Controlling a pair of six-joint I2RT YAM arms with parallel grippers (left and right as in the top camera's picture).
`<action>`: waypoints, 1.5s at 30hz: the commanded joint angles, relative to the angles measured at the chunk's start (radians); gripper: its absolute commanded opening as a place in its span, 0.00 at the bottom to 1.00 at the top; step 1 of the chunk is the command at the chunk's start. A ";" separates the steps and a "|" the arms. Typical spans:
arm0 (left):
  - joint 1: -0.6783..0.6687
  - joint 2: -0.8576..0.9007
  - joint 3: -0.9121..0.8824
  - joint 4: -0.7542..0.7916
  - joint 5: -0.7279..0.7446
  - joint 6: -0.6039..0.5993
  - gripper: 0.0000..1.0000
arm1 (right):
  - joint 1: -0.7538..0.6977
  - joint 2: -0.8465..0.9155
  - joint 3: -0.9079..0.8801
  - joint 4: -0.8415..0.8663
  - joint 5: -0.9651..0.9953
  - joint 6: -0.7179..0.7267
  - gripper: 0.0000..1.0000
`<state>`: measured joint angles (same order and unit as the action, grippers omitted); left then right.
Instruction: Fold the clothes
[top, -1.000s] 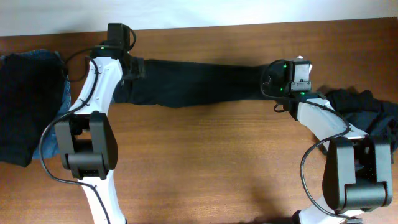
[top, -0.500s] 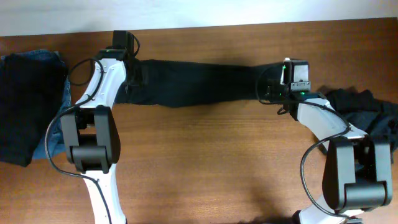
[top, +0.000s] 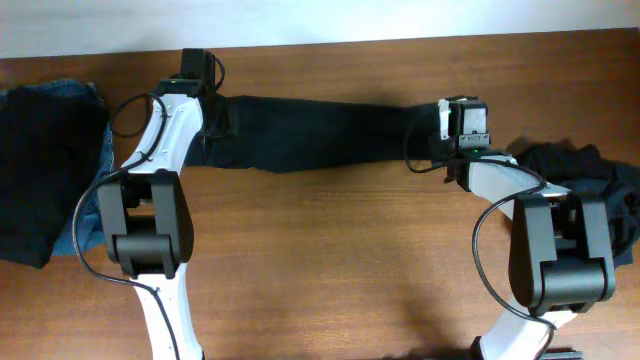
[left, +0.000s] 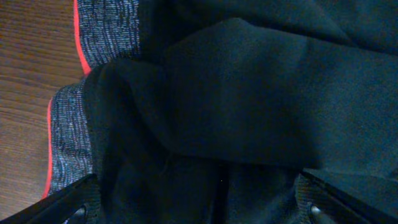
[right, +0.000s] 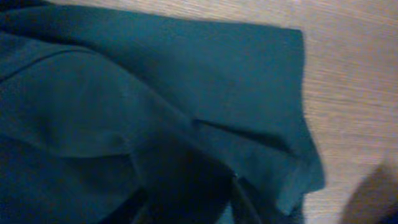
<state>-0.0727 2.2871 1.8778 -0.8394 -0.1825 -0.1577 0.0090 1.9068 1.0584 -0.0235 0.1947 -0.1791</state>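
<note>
black trousers (top: 310, 130) lie stretched between left tool (left: 196, 211), reaching forward jaws apart, and right tool (top: 437, 130), closure unclear.

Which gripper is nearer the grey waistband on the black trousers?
Left. The left gripper is over the waistband; the right gripper is at the opposite end of the trousers.
</note>
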 joint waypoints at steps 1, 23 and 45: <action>-0.004 0.010 0.020 0.005 0.012 -0.013 0.99 | -0.003 -0.016 0.037 -0.002 0.096 -0.053 0.17; -0.017 0.009 0.020 0.008 0.014 -0.013 0.99 | -0.101 -0.002 0.141 0.088 0.036 -0.243 0.04; -0.017 0.009 0.020 -0.021 0.040 -0.038 0.99 | -0.171 -0.002 0.245 -0.326 -0.214 0.237 0.99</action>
<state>-0.0898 2.2871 1.8778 -0.8440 -0.1749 -0.1596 -0.1684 1.9068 1.2602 -0.3302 0.0410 -0.0246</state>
